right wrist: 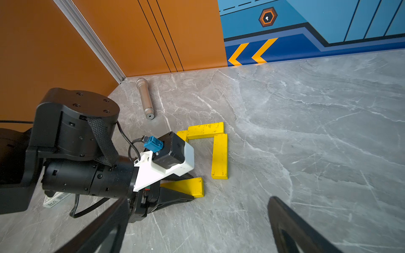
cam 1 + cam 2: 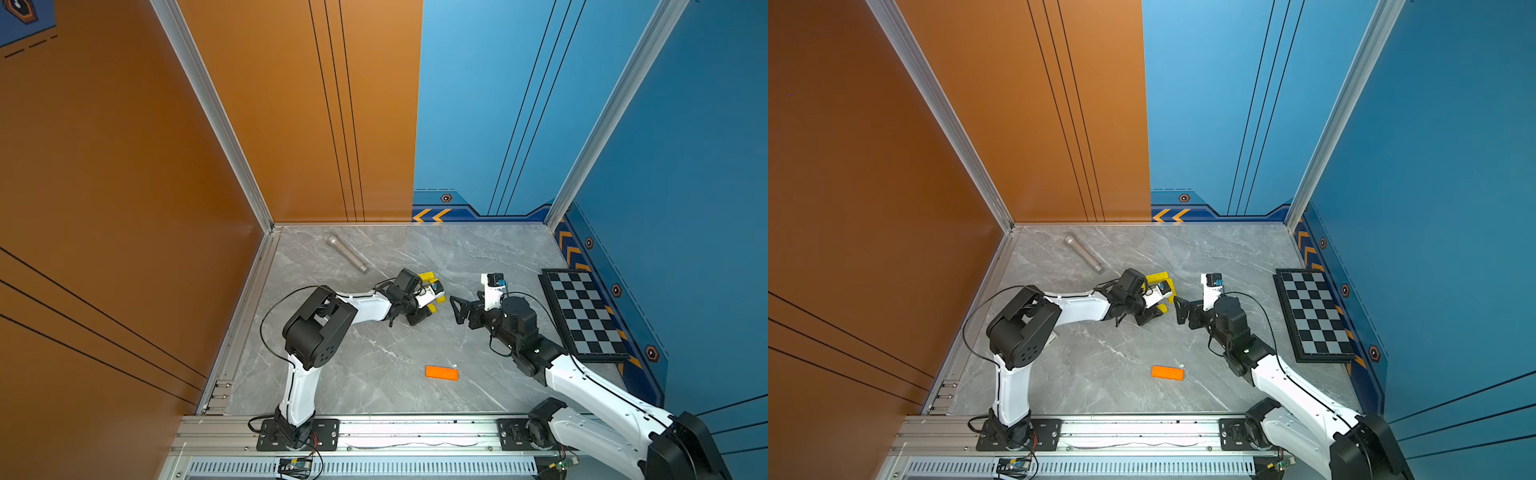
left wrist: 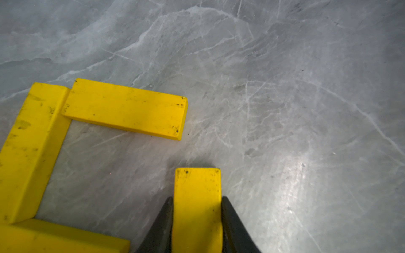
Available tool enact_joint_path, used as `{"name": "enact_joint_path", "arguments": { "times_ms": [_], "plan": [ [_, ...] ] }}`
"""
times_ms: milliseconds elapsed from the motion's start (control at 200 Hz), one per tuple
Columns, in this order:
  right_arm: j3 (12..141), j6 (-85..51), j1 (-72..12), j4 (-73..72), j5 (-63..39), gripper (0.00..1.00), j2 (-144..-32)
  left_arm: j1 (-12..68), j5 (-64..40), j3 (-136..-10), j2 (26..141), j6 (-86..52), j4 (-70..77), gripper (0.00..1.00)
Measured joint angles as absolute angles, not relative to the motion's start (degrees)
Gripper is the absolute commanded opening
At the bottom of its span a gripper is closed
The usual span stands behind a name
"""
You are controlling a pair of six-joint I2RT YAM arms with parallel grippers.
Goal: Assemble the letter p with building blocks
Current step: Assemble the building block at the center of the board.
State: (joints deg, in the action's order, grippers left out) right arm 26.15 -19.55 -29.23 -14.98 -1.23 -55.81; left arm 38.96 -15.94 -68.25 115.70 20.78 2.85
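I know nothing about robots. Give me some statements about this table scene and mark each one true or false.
1. The left gripper grips a yellow block. True.
2. The orange block touches the yellow shape. False: it lies alone, well apart from it.
3. The right gripper is open and empty. True.
4. The yellow shape is a closed square. False: one side stands open.

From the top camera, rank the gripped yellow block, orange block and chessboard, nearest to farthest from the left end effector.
1. Yellow block, in the left end effector.
2. Orange block, nearer the arm bases.
3. Chessboard, by the right wall.
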Motion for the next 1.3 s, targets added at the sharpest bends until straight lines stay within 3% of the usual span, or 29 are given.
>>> {"name": "enact_joint_path", "arguments": {
  "times_ms": [706, 1181, 1296],
  "plan": [
    [26.1, -19.6, -29.2, -15.0, -1.2, 1.0, -55.8, 38.9, -14.1, -76.7, 119.7, 20.8, -4.8, 0.37],
    [26.1, -19.6, -29.2, -15.0, -1.3, 1.0, -56.0, 38.6, -13.8, -74.9, 118.8, 20.7, -3.4, 0.64],
    [26.1, -19.6, -29.2, -15.0, -1.3, 1.0, -56.1, 38.7, -13.7, -73.3, 117.6, 21.3, -3.2, 0.64]
  ]
}}
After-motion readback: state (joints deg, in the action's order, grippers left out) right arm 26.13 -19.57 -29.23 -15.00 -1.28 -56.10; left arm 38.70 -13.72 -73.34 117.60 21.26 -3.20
